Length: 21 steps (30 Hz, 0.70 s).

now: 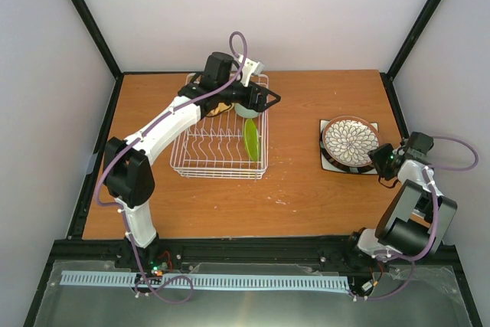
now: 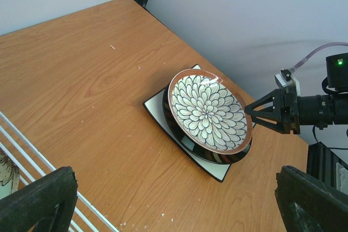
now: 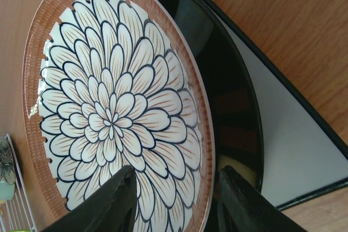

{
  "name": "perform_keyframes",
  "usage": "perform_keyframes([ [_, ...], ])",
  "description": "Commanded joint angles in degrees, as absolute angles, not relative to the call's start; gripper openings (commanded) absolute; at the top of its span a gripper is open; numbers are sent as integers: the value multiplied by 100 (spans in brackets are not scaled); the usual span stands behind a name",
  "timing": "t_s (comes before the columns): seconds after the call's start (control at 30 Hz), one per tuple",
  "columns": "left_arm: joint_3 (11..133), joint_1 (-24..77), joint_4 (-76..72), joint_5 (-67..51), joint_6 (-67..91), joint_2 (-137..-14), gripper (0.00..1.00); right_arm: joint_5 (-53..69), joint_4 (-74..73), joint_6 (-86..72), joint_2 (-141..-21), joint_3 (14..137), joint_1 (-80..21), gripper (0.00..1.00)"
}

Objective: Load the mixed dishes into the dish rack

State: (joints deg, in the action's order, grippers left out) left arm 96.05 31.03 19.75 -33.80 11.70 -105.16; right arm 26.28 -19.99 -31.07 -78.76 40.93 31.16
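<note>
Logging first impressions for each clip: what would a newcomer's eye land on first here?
The flower-patterned plate on the right stands out most. It is stacked on a dark dish, and the right tool is open astride its rim. Next comes the bright green plate, standing on edge in the white wire rack at centre-left.

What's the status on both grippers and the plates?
Left gripper open, empty, over dish rack. Right gripper open, straddling patterned plate rim. Lime-green plate racked upright. No obstruction seen.
</note>
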Motion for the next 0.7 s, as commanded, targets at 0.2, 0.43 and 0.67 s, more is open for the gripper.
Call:
perform_keyframes([
  [0.2, 9615, 3111, 2013, -3250, 977, -10415, 100, 2873, -1567, -3269, -8288, 4004, 3161, 36],
  [0.43, 9611, 3111, 2013, -3230, 974, -10463, 100, 2926, -1465, -3217, -8468, 4019, 3163, 20],
  [0.67, 9584, 3111, 2006, -3192, 993, -10468, 100, 3044, -1360, -3182, -8543, 4001, 3155, 3],
])
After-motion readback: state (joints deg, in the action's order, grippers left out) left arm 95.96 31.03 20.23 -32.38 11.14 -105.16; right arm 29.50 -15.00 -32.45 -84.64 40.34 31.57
